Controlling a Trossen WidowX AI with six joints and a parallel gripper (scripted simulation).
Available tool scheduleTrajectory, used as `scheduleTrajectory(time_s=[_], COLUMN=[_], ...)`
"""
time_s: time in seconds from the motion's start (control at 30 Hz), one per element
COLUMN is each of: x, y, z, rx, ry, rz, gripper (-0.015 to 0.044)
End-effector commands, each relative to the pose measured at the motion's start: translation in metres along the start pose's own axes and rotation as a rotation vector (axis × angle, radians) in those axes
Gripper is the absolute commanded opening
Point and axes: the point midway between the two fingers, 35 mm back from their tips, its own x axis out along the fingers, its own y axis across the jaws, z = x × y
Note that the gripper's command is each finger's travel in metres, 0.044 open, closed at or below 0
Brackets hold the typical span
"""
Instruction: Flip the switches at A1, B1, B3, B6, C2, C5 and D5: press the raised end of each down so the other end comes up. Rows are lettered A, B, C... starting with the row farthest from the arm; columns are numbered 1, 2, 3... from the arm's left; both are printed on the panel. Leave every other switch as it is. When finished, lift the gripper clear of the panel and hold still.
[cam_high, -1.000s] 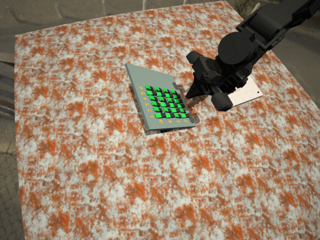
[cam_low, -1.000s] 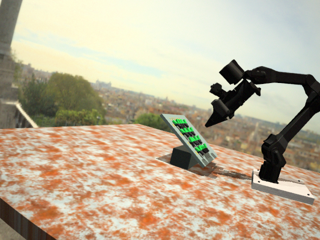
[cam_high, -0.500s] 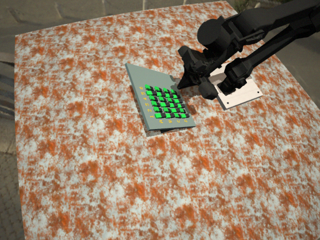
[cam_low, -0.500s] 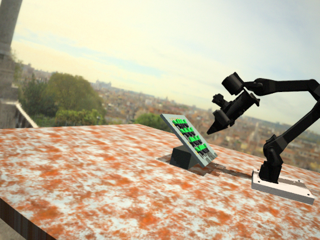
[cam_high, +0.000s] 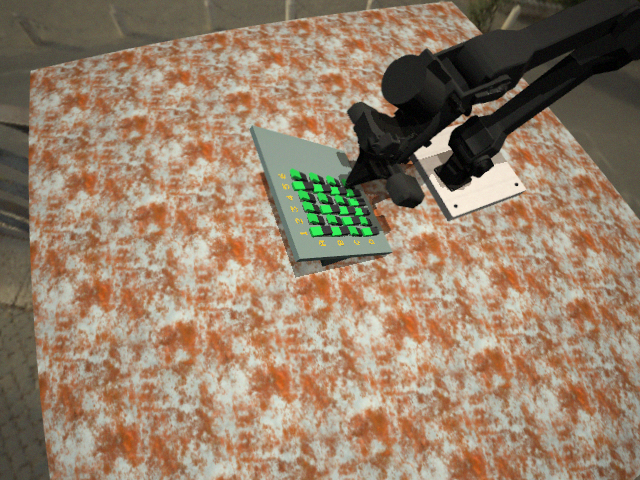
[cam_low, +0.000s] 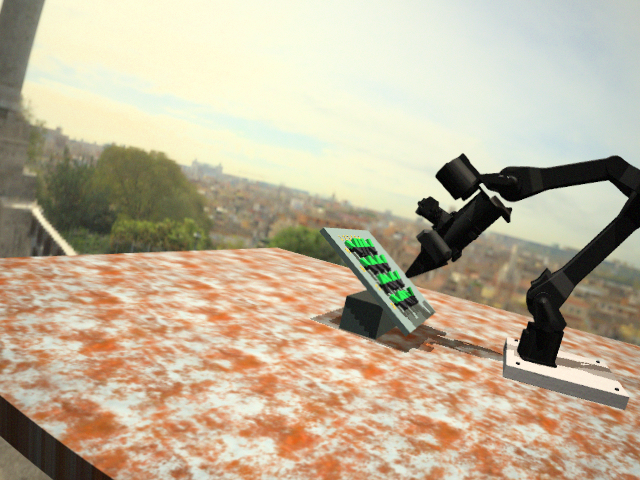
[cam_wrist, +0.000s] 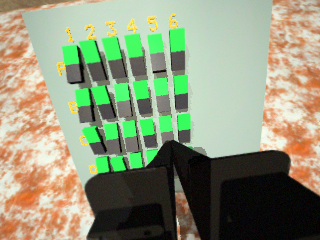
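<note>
Hovering near lower R part of panel (cam_high: 305, 147) (cam_low: 356, 263) (cam_wrist: 225, 75), gripper (cam_high: 348, 184) (cam_low: 408, 275) (cam_wrist: 169, 144) clenched, nothing held; tilted panel sits on dark block (cam_low: 364, 315) w/ green/blk switches, in front of arm base (cam_high: 496, 193) (cam_low: 563, 379).

Trees (cam_low: 135, 183) stand at nine o'clock beyond the desk (cam_high: 206, 361) (cam_low: 206, 361) (cam_wrist: 295, 100), near a stone pillar (cam_low: 15, 56); a blurred city (cam_low: 248, 201) lies at twelve.

Open air between fingers (cam_high: 348, 186) (cam_low: 407, 275) and tilted panel (cam_high: 305, 144) (cam_low: 330, 236) (cam_wrist: 225, 75).
</note>
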Motion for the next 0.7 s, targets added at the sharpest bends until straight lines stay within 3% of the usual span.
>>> scheduleTrajectory(time_s=[0.0,0.67], x=[0.0065,0.0122], y=[0.0006,0.0006], z=[-0.0016,-0.0018], rx=[-0.005,-0.005], ry=[0.005,0.005], rz=[0.004,0.004], gripper=[0.0000,0.0000])
